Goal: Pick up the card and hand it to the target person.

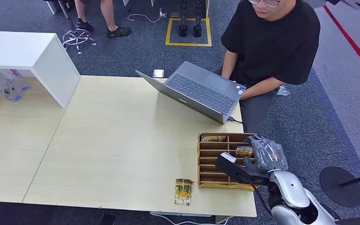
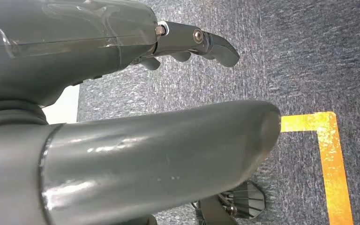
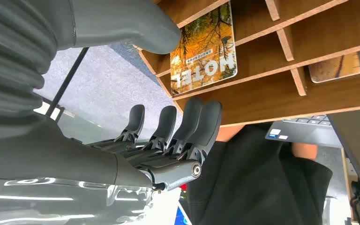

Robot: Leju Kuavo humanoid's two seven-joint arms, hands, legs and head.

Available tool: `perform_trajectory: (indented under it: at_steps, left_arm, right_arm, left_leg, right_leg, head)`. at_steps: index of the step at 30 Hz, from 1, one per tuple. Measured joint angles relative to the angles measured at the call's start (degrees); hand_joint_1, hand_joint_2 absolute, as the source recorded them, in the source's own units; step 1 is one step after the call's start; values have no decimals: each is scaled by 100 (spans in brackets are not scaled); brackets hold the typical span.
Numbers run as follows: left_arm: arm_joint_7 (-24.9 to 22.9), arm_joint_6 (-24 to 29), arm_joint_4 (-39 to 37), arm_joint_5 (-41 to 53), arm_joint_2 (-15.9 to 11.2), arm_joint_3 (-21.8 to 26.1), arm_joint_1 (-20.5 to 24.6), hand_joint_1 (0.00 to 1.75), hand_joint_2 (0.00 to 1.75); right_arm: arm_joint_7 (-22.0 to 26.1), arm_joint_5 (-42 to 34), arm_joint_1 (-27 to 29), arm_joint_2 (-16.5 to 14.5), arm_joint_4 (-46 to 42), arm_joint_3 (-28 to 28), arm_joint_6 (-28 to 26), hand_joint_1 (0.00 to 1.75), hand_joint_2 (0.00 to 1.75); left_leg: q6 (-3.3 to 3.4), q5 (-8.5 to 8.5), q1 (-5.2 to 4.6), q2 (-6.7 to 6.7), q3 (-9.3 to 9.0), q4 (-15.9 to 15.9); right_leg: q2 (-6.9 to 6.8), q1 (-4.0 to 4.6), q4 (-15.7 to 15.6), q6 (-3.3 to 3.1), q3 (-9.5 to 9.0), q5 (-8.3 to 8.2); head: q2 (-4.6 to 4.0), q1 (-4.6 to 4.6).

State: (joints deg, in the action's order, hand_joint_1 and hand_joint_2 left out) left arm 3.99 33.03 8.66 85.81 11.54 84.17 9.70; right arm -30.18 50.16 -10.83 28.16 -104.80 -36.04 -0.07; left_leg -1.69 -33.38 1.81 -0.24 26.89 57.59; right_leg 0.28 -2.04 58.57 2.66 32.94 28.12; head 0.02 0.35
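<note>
A wooden card rack (image 1: 207, 179) stands at the table's front right corner. One orange HOTEL card (image 1: 244, 151) (image 3: 204, 51) lies in a right-hand slot, another card (image 1: 213, 138) (image 3: 344, 65) in the far row. A third card (image 1: 183, 191) lies flat on the table just left of the rack. My right hand (image 1: 268, 154) (image 3: 168, 136) hovers at the rack's right edge beside the slotted card, thumb and fingers (image 3: 201, 122) apart, holding nothing. The target person (image 1: 272, 42) in a black shirt sits beyond the rack. My left hand (image 2: 122, 117) hangs over the carpet, holding nothing.
An open grey laptop (image 1: 201, 91) sits on the table (image 1: 122, 140) between the rack and the person. A white shelf unit (image 1: 33, 56) and plastic bottles (image 1: 4, 84) stand at the far left. Another person's legs (image 1: 93, 16) are at the back.
</note>
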Motion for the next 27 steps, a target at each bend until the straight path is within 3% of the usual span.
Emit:
perform_trajectory:
  at_steps: [14, 27]
  left_arm:
    - [-10, -2, -1, 0, 2, 1, 0, 0, 0]
    - [-3, -7, -2, 0, 5, 1, 0, 0, 0]
  right_arm:
    - [-17, 33, 2, 1, 133, -7, 2, 79, 175]
    - [-18, 52, 7, 1, 223, -55, 7, 90, 175]
  left_leg:
    - [0, 0, 0, 0, 0, 0]
    - [0, 0, 0, 0, -1, 0]
  right_leg:
    - [0, 0, 0, 0, 0, 0]
    - [0, 0, 0, 0, -1, 0]
  head:
    - [0, 0]
    - [0, 0]
